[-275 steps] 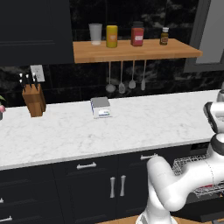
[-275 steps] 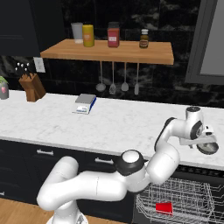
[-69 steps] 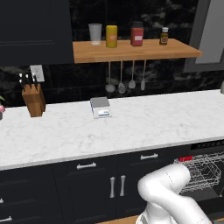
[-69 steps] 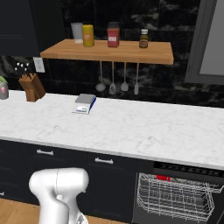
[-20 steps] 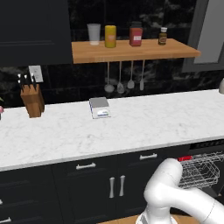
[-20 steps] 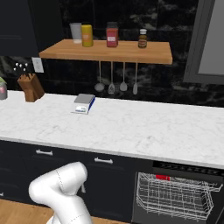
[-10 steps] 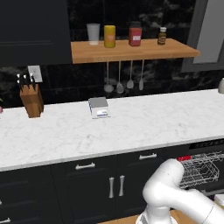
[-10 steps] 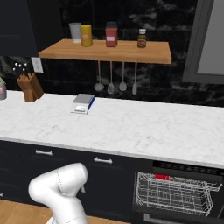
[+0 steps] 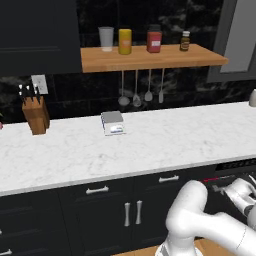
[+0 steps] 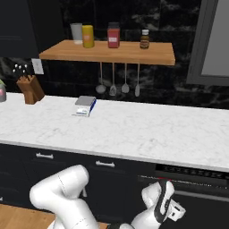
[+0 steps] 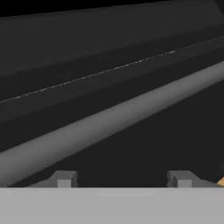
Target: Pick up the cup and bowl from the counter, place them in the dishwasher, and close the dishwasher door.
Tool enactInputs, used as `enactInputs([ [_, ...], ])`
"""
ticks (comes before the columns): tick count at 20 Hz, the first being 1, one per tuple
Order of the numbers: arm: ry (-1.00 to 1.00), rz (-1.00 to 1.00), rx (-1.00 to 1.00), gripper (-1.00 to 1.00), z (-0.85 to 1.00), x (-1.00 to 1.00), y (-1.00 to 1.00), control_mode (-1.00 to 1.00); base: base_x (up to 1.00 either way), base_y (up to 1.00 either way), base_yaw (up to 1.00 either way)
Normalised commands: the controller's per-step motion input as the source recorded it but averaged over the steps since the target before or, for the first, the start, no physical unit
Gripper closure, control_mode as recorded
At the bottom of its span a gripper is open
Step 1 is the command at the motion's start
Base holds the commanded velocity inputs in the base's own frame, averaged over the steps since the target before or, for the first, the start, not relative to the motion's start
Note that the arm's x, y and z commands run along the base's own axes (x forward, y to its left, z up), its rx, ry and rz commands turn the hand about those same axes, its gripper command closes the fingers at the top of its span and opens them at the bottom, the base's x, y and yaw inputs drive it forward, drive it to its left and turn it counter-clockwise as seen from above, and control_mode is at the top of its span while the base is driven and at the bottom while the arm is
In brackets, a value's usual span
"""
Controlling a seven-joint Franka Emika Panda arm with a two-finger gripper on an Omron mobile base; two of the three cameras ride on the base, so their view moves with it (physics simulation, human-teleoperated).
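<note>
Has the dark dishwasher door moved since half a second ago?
Yes. The dark dishwasher door has swung up shut beneath the white marble counter, covering the wire rack.

Glossy white rounded arm segments, dark joint bands, small grey square-tipped claw (image 11: 122, 180) fingers

Your two base views sit behind arm, left and right, facing forward-down; both share tabletop (image 9: 150, 145) and wooden shelf (image 10: 112, 53). Hand view close against dishwasher door (image 11: 131, 52).
</note>
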Motion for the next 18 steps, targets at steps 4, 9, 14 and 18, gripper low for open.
enactInputs([
  [4,-0.4,0.1,0.11,-1.0,0.0,0.54,-0.55,-1.0,0.0,0.0,0.0],
  [9,-0.29,0.14,0.06,-1.0,-0.02,0.44,-0.5,-1.0,0.0,0.0,0.0],
  [14,-0.09,0.11,0.01,-1.0,0.0,0.16,-0.35,-1.0,0.0,0.0,0.0],
  [18,0.06,0.0,0.0,-1.0,0.0,0.02,-0.01,-1.0,0.0,0.0,0.0],
])
